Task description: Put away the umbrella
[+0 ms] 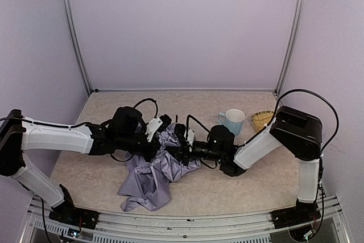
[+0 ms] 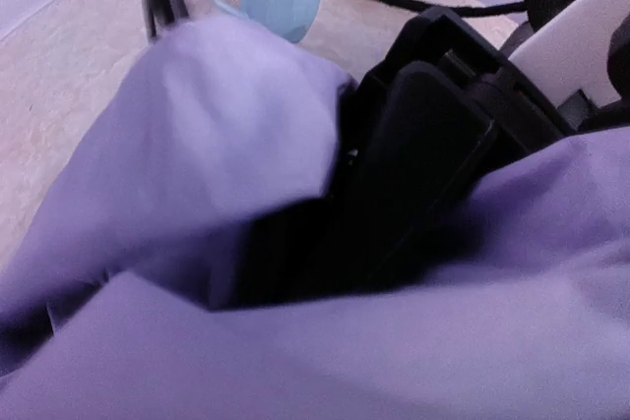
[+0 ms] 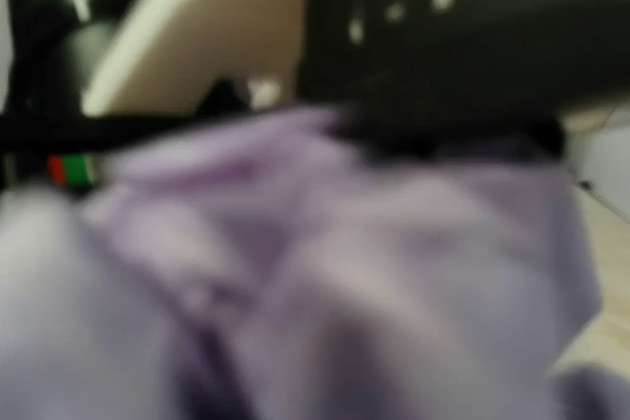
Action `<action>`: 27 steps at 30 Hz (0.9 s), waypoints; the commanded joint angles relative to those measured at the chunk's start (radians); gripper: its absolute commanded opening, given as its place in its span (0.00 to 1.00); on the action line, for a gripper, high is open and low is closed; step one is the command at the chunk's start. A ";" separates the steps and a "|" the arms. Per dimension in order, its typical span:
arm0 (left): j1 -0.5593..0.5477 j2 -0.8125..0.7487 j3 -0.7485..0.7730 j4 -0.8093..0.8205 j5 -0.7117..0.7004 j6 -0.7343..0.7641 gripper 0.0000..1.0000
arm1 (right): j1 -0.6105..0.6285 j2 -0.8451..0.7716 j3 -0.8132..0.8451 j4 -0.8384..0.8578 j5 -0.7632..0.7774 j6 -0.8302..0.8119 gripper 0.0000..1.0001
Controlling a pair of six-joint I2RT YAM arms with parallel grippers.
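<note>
Umbrella (image 1: 149, 179): crumpled lavender heap at centre of table (image 1: 259, 183), trailing toward near edge. Fabric thin and limp, judged light, slippery, prone to snag. Best hold probably bunched folds or stiff handle; handle not seen. Left gripper (image 1: 164, 126) and right gripper (image 1: 183, 140) meet nose to nose in cloth; opening and hold cannot be told. Mug (image 1: 232, 121) and basket (image 1: 262, 119) stand right-rear, near right arm. Bare tabletop shows far left and near right.
</note>
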 commanded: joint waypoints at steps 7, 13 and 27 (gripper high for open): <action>-0.063 0.150 -0.019 0.351 0.229 -0.051 0.03 | 0.032 0.069 -0.058 -0.080 0.052 0.103 0.35; -0.058 0.005 0.052 0.214 0.167 0.022 0.07 | 0.028 -0.072 -0.081 -0.163 0.029 0.024 0.35; -0.343 -0.197 0.565 -0.326 -0.294 0.119 0.02 | 0.085 -0.253 0.301 -0.453 -0.092 -0.137 0.39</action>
